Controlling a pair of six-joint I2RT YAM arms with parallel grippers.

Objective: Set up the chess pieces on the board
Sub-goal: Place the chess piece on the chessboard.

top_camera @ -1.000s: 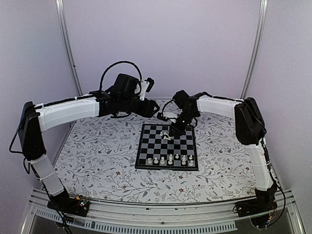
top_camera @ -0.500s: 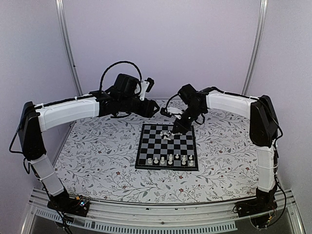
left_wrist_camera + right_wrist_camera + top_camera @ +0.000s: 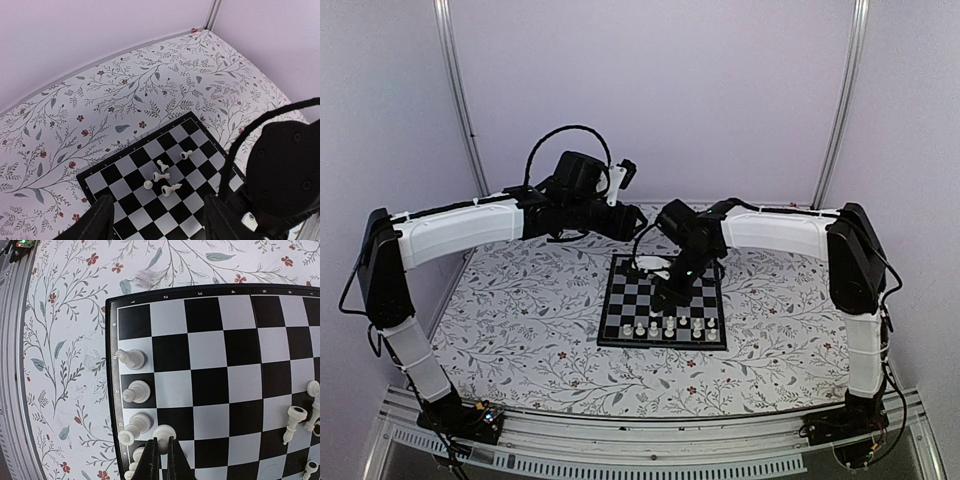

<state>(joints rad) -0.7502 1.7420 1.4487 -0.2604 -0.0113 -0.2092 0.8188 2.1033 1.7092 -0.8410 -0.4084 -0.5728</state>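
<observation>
The black-and-white board [image 3: 620, 290] lies mid-table. A row of white chess pieces [image 3: 665, 327] stands along its near edge. My right gripper [image 3: 666, 298] hangs low over the board and is shut on a white round-topped piece [image 3: 163, 432], just inside that row [image 3: 136, 391]. Several white pieces [image 3: 161, 176] lie tipped or loose near the board's middle, also seen in the right wrist view [image 3: 295, 420]. My left gripper [image 3: 636, 221] is open and empty, held high behind the board's far left corner, with its fingers [image 3: 100, 220] spread wide.
The floral table surface [image 3: 520, 310] surrounds the board. A grey metal rail [image 3: 640, 425] runs along the near table edge. White walls and two upright poles [image 3: 460, 100] close in the back. The right arm's black wrist [image 3: 285, 175] fills the left wrist view's right side.
My right gripper has lifted a white piece from the loose cluster at the board's far middle and carried it nearer and left, down to the front row. The left arm has not moved.
</observation>
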